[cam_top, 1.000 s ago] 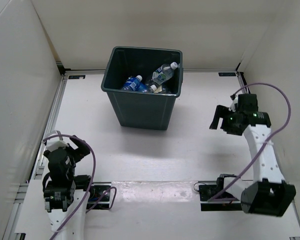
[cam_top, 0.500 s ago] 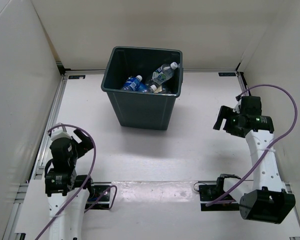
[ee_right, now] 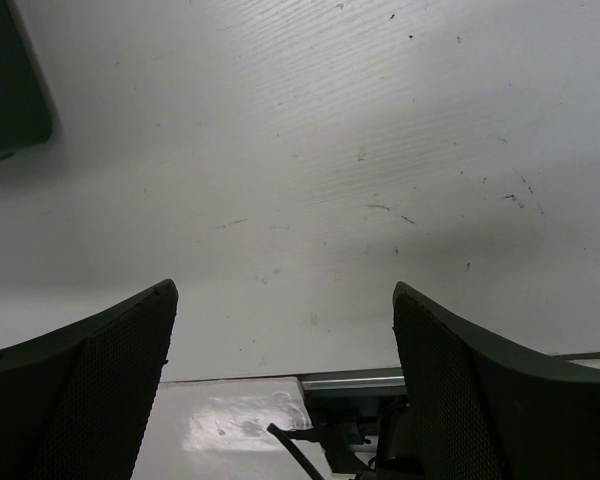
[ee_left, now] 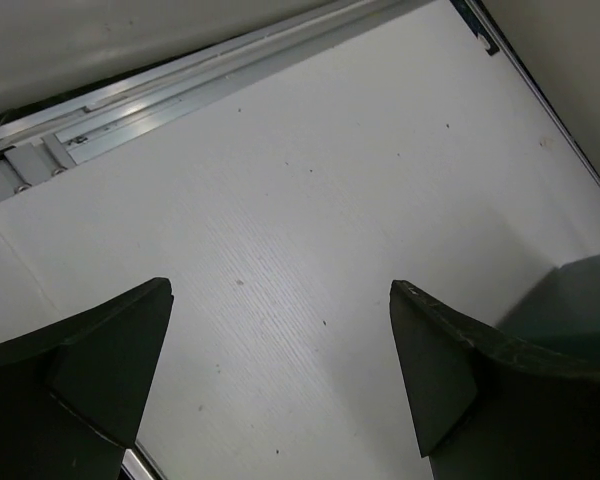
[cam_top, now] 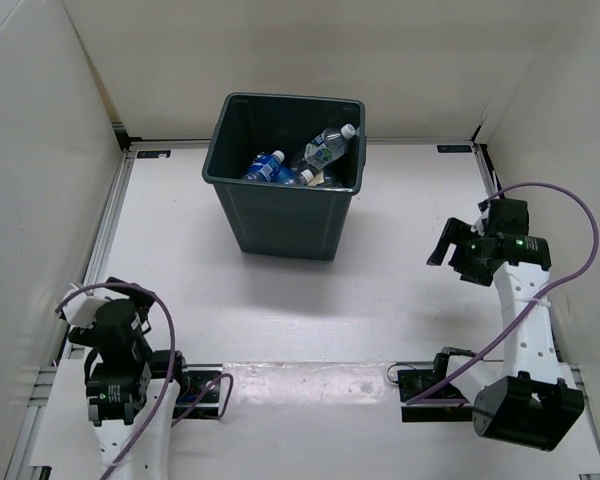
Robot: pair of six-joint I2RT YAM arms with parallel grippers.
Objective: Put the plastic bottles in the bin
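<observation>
The bin (cam_top: 280, 215) stands at the far middle of the table. Inside it lie the plastic bottles: a blue-labelled one (cam_top: 265, 166), a clear one with a white cap (cam_top: 328, 146) and another white-capped one (cam_top: 306, 177). I see no bottle on the table. My left gripper (cam_top: 115, 300) is open and empty at the near left; its wrist view (ee_left: 280, 290) shows bare table between the fingers and a bin corner (ee_left: 580, 300) at the right. My right gripper (cam_top: 448, 246) is open and empty at the right, well above the table (ee_right: 285, 290).
White walls enclose the table on three sides. A metal rail (ee_left: 180, 95) runs along the left edge. A dark corner of the bin (ee_right: 10, 80) shows top left in the right wrist view. Arm mounts and cables (cam_top: 430, 380) sit at the near edge.
My left arm has pulled back and turned toward the near left corner. My right gripper has drifted a little right and nearer. The bin and bottles have not moved.
</observation>
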